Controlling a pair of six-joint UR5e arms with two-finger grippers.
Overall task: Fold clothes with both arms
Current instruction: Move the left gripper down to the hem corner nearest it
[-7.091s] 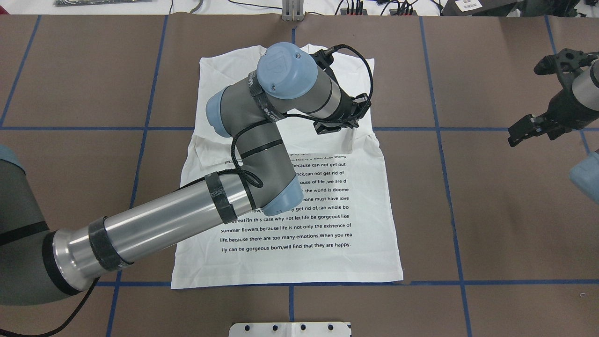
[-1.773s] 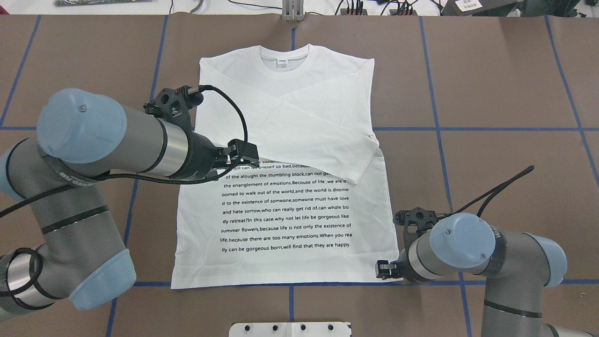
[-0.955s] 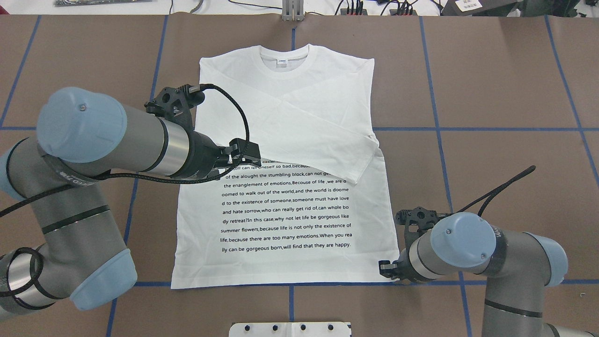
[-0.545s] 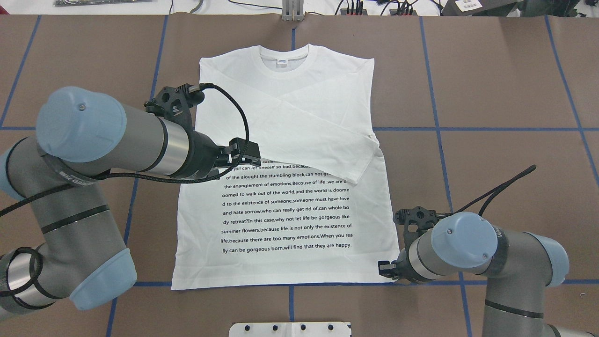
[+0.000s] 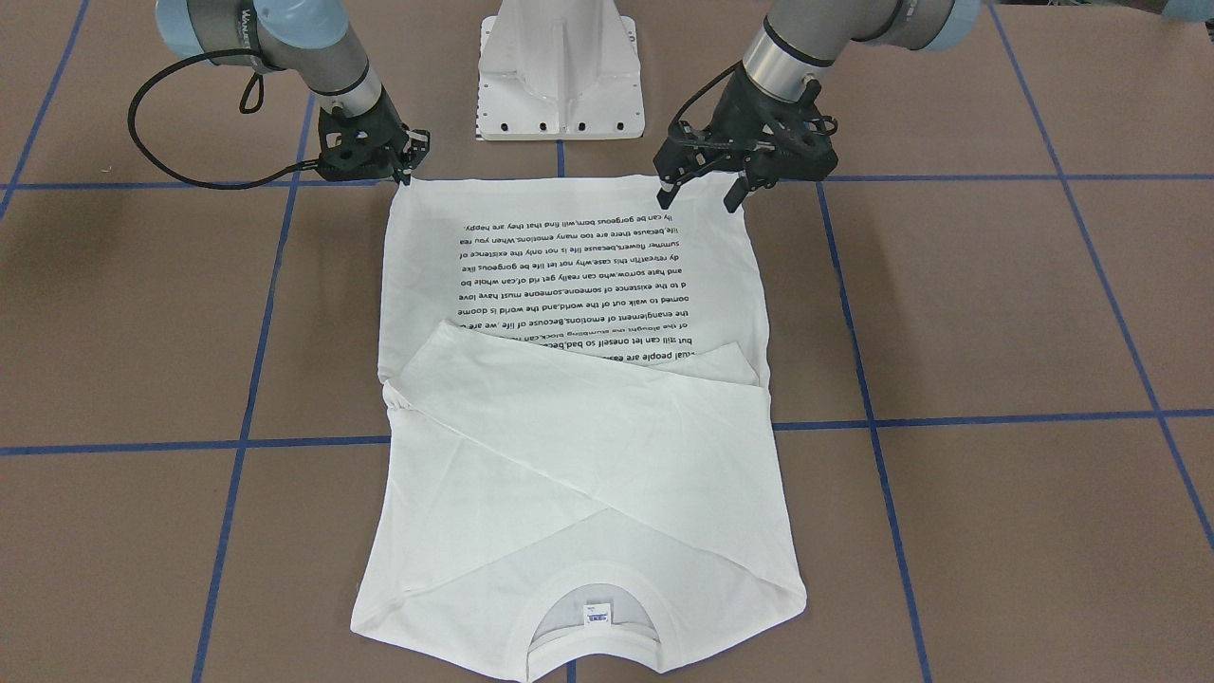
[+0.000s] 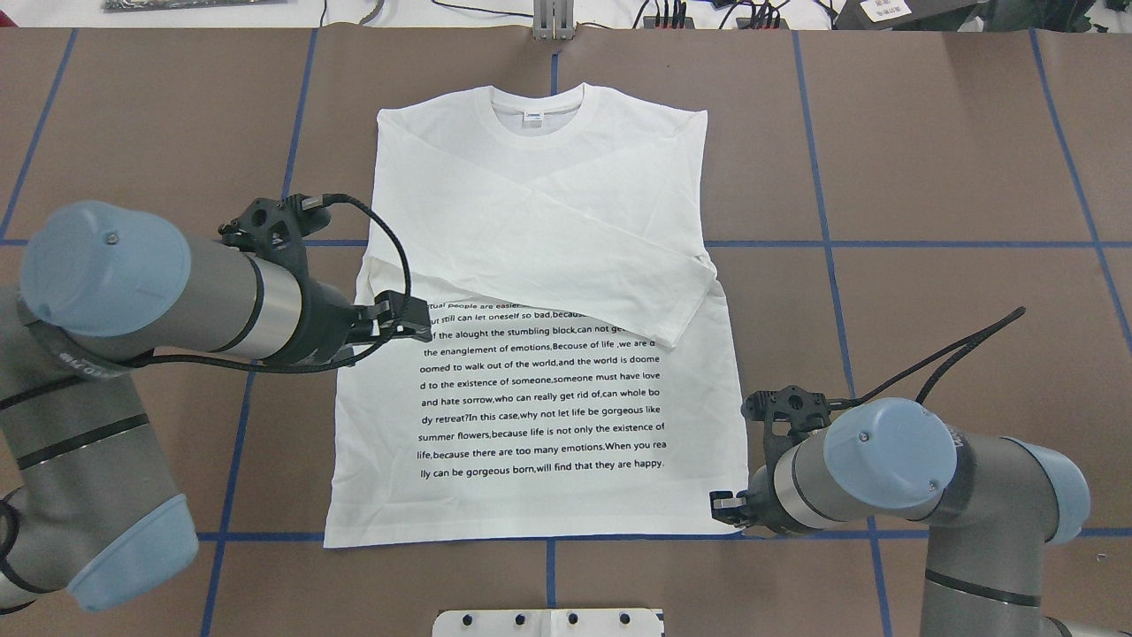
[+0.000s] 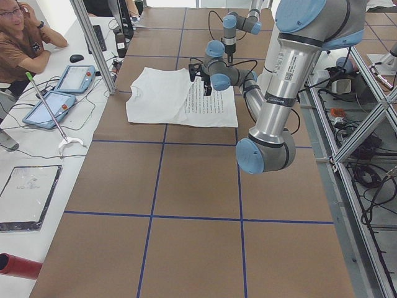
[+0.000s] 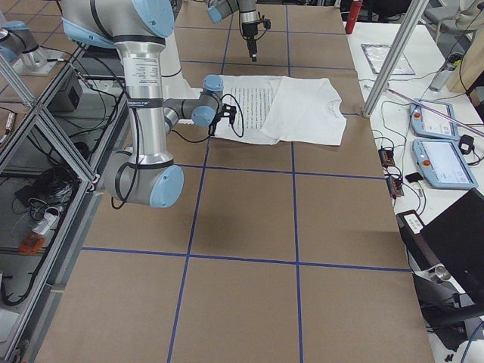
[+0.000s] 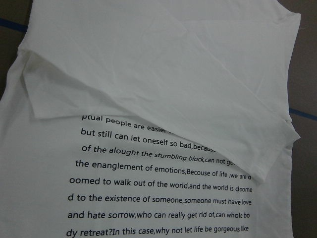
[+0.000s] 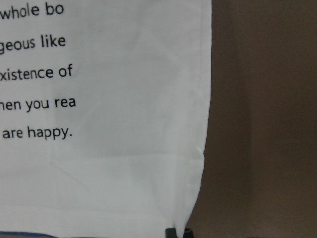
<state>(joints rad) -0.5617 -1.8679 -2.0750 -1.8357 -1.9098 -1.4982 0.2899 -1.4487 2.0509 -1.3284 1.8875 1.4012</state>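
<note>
- Where its two black fingers stand spread apart, the left gripper [image 5: 697, 197] hangs above the left part of the white long-sleeved thin cotton shirt [image 5: 588, 474]
- Right gripper [image 5: 403, 173] has its jaws pressed together, pinching the shirt's hem corner on the robot's right
- Shirt lies flat on the brown paper-covered table with blue tape lines [image 5: 996, 313], collar away from the robot, sleeves [image 5: 531, 398] crossed over the chest

Your table [image 6: 929, 177]: brown cover, blue tape grid [image 6: 973, 243]. White shirt [image 6: 548, 203] flat at middle, printed side up, collar [image 6: 538, 106] toward far edge, hem along grid line near robot-side edge. Both sleeves folded across chest, crossing. White pedestal [image 5: 560, 76], bolt holes, at robot-side edge, near hem, apart.
</note>
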